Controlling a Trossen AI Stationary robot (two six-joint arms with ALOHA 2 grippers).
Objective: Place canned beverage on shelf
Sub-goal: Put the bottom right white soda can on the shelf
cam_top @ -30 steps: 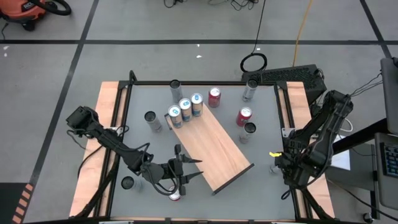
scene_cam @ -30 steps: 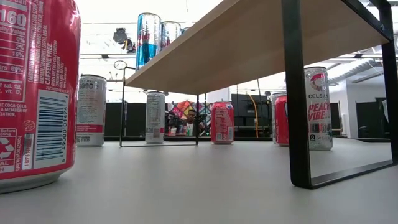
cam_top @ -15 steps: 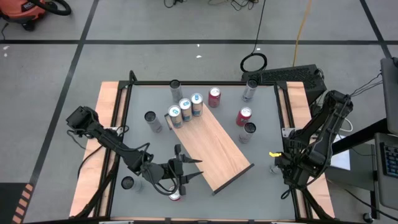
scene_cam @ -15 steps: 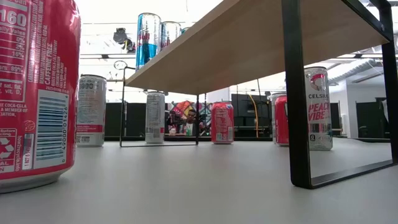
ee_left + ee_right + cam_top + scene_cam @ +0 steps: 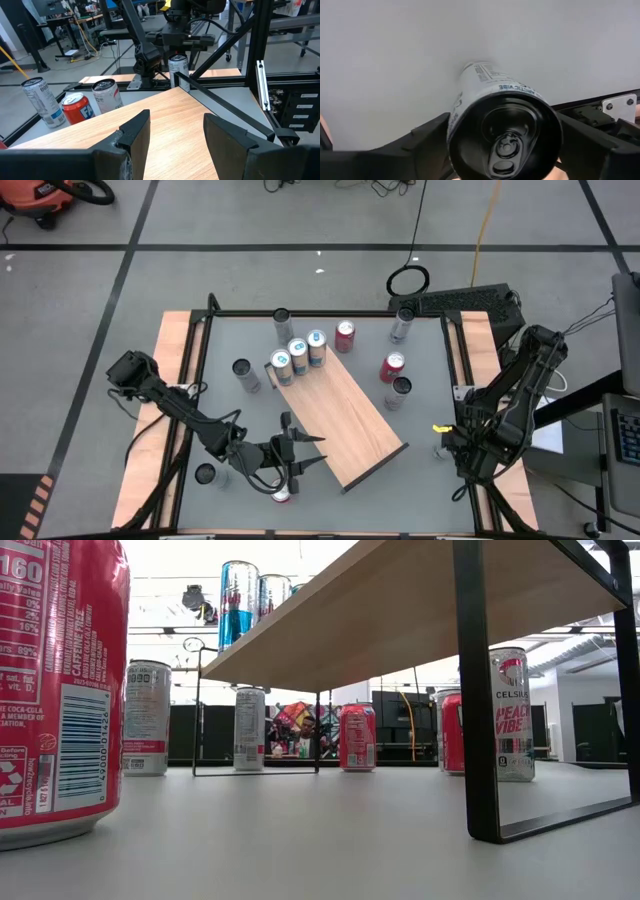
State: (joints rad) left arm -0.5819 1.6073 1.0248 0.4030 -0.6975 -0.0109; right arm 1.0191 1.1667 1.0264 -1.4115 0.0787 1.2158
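Low view: the big red can (image 5: 55,690) up close read "160" at its top, "COCA-COLA" in the fine print, and had a barcode (digits looked like 9000 01426, not certain). The white can (image 5: 512,715) past the shelf's black leg said "CELSIUS" and "PEACH VIBE". Right wrist view: the can (image 5: 502,125) between the fingers showed "ARCTIC VIBE" along its top edge. Print on the other cans was too small to read.
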